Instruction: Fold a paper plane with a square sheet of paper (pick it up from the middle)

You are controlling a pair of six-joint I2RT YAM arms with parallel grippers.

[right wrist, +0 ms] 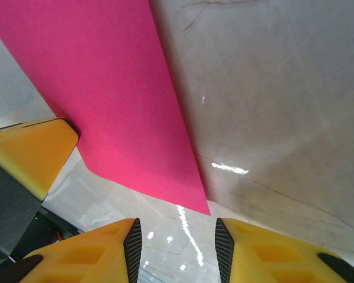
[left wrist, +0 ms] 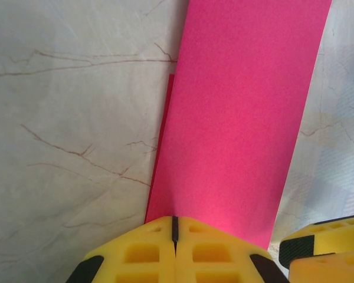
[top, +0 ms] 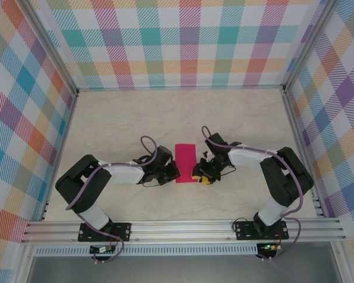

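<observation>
There is one pink square sheet of paper (top: 186, 163), folded over into a strip. It lies flat in the middle of the bench (top: 124, 118). Two claws sit at its near end. The left claw (left wrist: 174, 227) is squeezed tight, with its tips touching the paper's edge. The right claw (right wrist: 176, 236) is a little way apart and holds nothing.

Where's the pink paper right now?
In the top view the pink paper lies on the table, centred between the left gripper and the right gripper.
</observation>
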